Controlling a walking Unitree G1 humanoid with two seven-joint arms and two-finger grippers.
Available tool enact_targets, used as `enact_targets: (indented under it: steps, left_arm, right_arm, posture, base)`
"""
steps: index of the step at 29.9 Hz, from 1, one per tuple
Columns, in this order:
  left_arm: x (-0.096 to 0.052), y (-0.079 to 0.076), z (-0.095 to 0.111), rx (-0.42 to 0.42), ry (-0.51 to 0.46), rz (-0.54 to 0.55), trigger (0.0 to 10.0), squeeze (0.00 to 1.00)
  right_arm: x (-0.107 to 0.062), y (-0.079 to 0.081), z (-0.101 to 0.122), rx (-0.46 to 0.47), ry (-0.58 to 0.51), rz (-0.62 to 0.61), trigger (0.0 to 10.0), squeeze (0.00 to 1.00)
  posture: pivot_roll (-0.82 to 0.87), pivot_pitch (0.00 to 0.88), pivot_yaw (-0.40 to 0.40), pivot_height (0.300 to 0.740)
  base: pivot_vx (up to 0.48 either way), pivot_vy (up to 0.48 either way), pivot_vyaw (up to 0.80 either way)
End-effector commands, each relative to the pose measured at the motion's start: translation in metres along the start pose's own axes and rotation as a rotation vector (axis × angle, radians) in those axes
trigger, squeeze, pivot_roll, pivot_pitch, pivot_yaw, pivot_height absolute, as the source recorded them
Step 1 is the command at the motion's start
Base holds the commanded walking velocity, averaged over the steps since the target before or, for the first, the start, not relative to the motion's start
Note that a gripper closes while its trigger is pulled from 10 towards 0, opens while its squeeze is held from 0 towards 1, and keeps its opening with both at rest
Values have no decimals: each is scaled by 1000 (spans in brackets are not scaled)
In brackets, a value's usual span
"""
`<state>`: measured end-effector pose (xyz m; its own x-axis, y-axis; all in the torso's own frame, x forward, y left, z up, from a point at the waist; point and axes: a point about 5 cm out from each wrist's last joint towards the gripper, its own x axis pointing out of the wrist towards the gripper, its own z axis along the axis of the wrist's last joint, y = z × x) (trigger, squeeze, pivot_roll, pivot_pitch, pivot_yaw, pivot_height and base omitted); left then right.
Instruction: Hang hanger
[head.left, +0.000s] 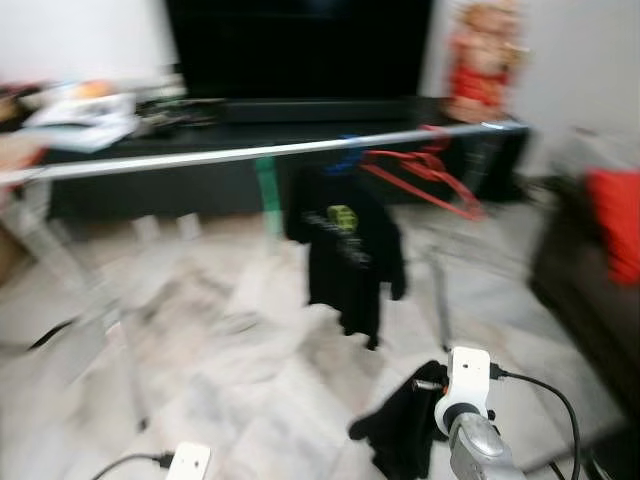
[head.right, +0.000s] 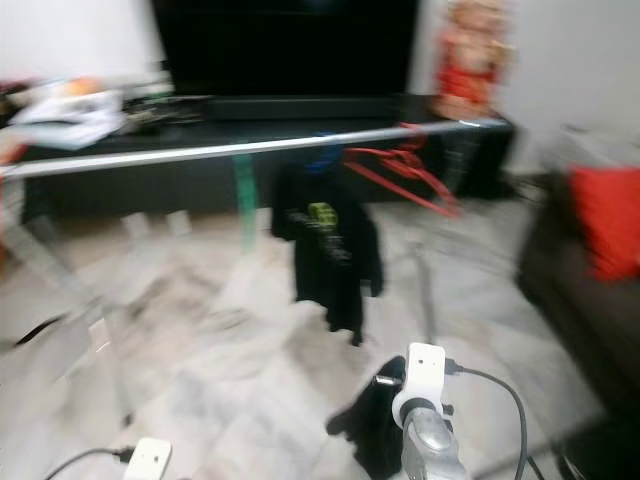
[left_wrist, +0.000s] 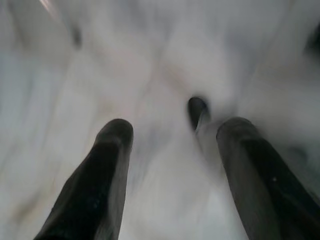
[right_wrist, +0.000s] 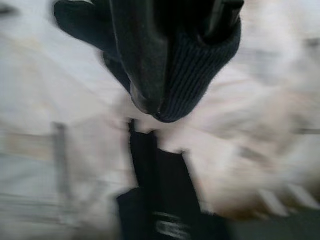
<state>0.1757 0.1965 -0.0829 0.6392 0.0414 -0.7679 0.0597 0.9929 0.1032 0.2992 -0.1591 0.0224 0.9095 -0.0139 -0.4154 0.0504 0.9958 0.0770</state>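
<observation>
Marble floor (head.left: 250, 400) — silver rail (head.left: 250, 153) across.

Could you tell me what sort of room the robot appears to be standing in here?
Probably a home living room: a large dark television on a low black cabinet, a clothes rail holding a black shirt, and pale marble-like flooring.

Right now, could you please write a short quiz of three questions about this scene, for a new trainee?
1. True or false: the black T-shirt hangs from the silver rail.
2. Which colour are the empty hangers on the rail? A red, B white, C yellow.
3. Fill in: the right pincer is shut on a dark ____, while the left pincer is open over the pale floor.

Key: 1 true; 2 A; 3 garment.
</observation>
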Motion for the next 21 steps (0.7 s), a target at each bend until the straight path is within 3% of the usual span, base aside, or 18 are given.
enact_targets:
  steps: [1, 14, 16, 17, 19, 21]
  left_arm:
    - [0, 0, 0, 2, 13, -5, 10000, 0]
    - [5, -6, 20, 29, -55, -43, 10000, 0]
    - [0, 16, 14, 34, -69, -34, 10000, 0]
    - [0, 16, 14, 34, -69, -34, 10000, 0]
    - [-3, 33, 16, 91, -91, -13, 10000, 0]
    - [-2, 38, 26, 84, -128, -33, 10000, 0]
  right_arm:
    - [-2, -5, -3, -4, 1, -11, 10000, 0]
    - [5, 5, -1, -25, 33, 36, 10000, 0]
    - [7, 11, -2, -49, 57, 70, 10000, 0]
    - [7, 11, -2, -49, 57, 70, 10000, 0]
    - [9, 17, -5, -93, 86, 110, 10000, 0]
    - [10, 20, -6, -116, 107, 129, 10000, 0]
  posture:
    - [31, 61, 16, 740]
    - [38, 63, 14, 740]
    - [39, 66, 12, 740]
    - [39, 66, 12, 740]
    - [50, 67, 11, 740]
    - [50, 67, 11, 740]
  base:
    - [-304, 0, 0]
    - [-303, 0, 0]
    - [-287, 0, 0]
    - [-274, 0, 0]
    - [0, 0, 0]
    - [0, 0, 0]
